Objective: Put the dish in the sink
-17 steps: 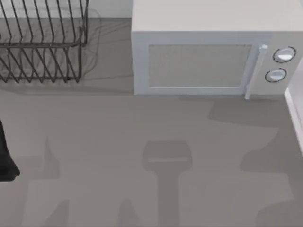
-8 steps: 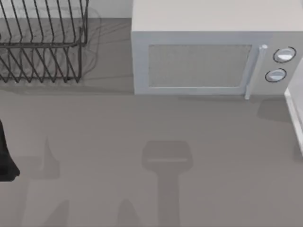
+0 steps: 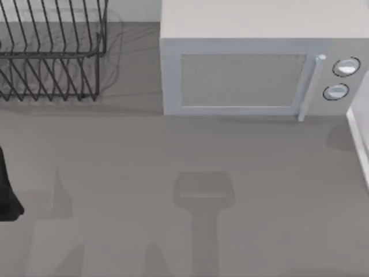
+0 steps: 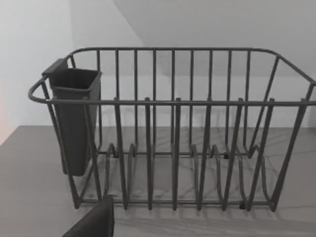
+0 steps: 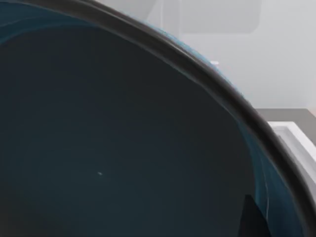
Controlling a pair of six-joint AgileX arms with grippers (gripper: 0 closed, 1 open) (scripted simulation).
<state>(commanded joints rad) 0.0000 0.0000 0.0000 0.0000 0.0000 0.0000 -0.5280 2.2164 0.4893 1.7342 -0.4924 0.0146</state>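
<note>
My right wrist view looks into the blue dish (image 5: pixel 113 148) up close, my left wrist view faces the wire rack (image 4: pixel 173 143), top view has the microwave (image 3: pixel 253 69) on the grey desk (image 3: pixel 173 173), my left arm (image 3: pixel 7 193) at its left edge, cannot tell how either gripper stands

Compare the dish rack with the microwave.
The dish rack is dark open wire with a cup hung on one end; the microwave is a pale closed box with two round knobs. The rack stands at the table's far left, the microwave far right. Both stand upright at the back.
</note>
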